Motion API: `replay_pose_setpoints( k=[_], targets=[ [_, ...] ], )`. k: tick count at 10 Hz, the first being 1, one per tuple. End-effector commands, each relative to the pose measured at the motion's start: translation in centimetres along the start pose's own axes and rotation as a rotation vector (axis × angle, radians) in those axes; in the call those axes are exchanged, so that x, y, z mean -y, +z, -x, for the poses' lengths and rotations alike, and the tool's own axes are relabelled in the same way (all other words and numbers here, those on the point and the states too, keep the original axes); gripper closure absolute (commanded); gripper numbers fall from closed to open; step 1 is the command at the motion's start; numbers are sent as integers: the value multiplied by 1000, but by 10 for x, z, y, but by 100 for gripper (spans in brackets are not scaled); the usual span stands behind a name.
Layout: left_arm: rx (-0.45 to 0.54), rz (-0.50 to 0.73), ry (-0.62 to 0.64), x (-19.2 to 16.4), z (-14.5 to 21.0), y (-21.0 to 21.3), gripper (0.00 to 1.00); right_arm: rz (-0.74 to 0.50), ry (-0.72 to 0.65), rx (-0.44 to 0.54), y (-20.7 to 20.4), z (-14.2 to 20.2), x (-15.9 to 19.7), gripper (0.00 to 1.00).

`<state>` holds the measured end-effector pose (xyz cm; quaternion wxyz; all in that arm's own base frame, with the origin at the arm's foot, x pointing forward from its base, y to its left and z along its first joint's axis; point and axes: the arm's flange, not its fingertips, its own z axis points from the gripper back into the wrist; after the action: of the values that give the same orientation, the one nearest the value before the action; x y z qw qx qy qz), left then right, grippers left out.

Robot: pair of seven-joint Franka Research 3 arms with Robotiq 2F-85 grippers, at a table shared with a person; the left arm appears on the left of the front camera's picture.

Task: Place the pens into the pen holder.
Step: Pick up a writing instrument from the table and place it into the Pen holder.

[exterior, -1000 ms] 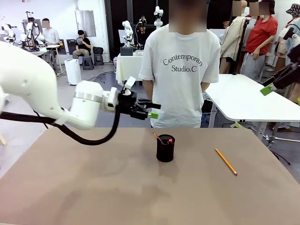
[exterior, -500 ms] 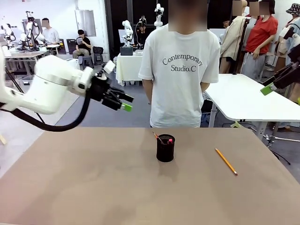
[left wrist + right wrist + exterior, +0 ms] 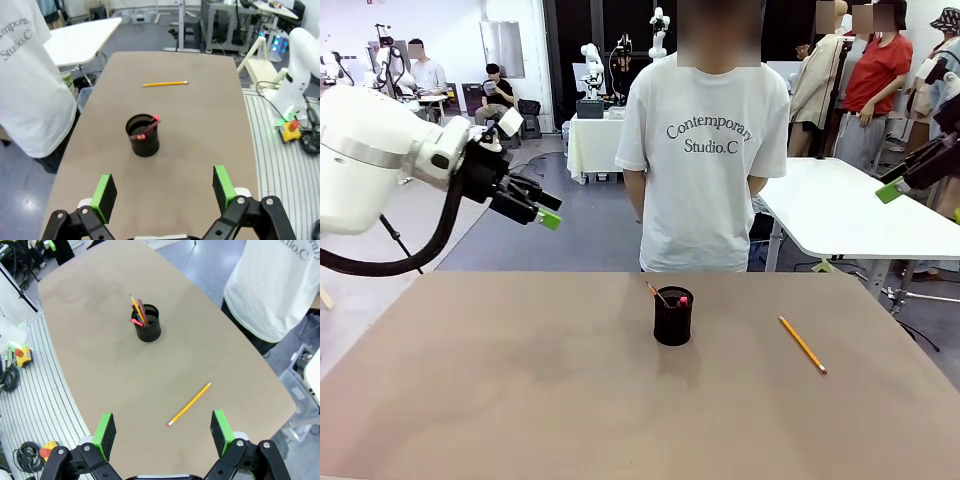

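The black mesh pen holder (image 3: 672, 318) stands upright near the table's far middle, also seen in the left wrist view (image 3: 143, 136) and the right wrist view (image 3: 148, 324). A brownish-red pen (image 3: 655, 292) and a dark pen with a red end (image 3: 682, 299) stick out of it. The yellow-orange pencil (image 3: 802, 344) lies flat on the table to the holder's right (image 3: 165, 84) (image 3: 189, 404). My left gripper (image 3: 548, 212) (image 3: 164, 185) hangs open and empty, high beyond the table's far left. My right gripper (image 3: 892, 188) (image 3: 163, 426) is open and empty, high above the right side.
A person in a white T-shirt (image 3: 705, 150) stands at the far edge behind the holder, hands out of sight. The brown table (image 3: 520, 380) is bare on its left and front. A white table (image 3: 840, 215) stands beyond the right far corner.
My left arm has pulled back to the left and slightly up, away from the holder, with its gripper empty. The pens, pencil, holder and right arm have stayed put.
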<state>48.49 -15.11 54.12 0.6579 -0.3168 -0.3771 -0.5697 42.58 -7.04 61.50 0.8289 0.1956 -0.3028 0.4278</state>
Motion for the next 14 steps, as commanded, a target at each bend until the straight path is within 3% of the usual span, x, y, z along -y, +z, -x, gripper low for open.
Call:
replay_pose_setpoints(
  k=[1, 5, 14],
  targets=[
    [-60, -55, 60, 23, 1, 22, 0, 0, -1, 11, 1, -2, -1, 0],
    [-132, -146, 26, 18, -2, 64, 0, 0, -1, 11, 1, -2, -1, 0],
    [-114, -133, 25, 15, 0, 66, 0, 0, -1, 11, 1, -2, -1, 0]
  ],
)
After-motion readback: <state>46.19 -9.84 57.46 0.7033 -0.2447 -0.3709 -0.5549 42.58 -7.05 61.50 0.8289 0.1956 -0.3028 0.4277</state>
